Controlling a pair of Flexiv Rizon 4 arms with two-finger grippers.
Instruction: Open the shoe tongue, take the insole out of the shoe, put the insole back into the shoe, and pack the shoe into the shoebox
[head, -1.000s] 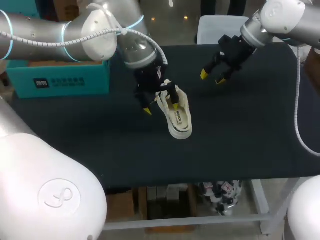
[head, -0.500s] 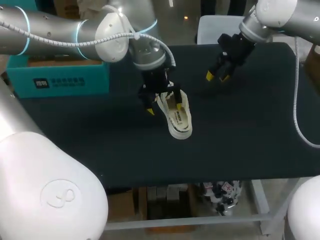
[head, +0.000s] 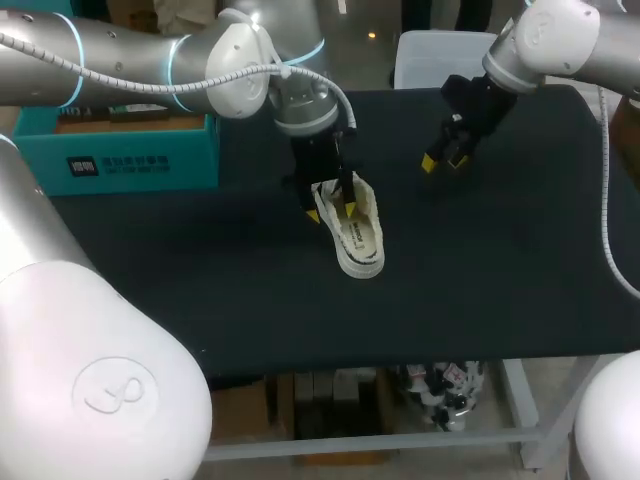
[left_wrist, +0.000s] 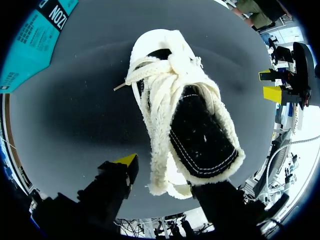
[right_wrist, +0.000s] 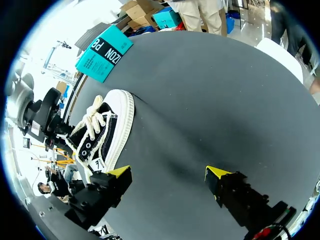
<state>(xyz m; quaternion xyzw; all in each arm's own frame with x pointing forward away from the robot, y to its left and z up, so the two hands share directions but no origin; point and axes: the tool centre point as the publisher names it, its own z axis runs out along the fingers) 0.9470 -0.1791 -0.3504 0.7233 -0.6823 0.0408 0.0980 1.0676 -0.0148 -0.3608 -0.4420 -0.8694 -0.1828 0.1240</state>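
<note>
While the shoe (head: 357, 232) sits mid-frame on the bench (head: 500, 280), left claw (head: 330, 211) straddles its collar, fingers closing, likely to work the tongue; right claw (head: 441, 160) hangs wide, upper right.

R gripper (right_wrist: 167, 172) hangs over the dark grey desk (right_wrist: 215, 95), yellow tips wide apart, nothing btwn them. Shoe (right_wrist: 102, 135) stands upright just ahead of one finger: white sole, black upper w/ cream laces. Teal box (right_wrist: 104, 52) beyond it, near desk's edge.
</note>
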